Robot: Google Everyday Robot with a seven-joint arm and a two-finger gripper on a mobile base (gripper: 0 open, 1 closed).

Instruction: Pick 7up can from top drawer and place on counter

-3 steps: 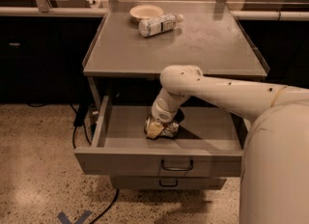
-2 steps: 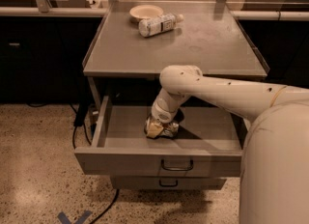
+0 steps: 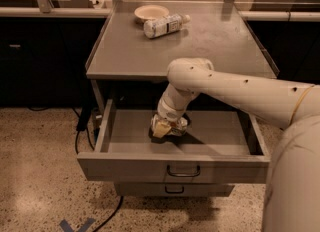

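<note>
Camera view, centre: my hand (image 3: 165,127) sits in the open wide grey metal top drawer (image 3: 175,168), over the small silvery 7up can (image 3: 179,124) to grasp it; whether it grips, I cannot tell.

Arm (image 3: 235,88): cream-white, smooth rounded shells, bulbous elbow, small dark dots along forearm. Thin yellowish line near shoulder. Torso (image 3: 295,186) pale, broad. Gripper (image 3: 167,126) pale yellow, inside drawer (image 3: 175,168).
</note>
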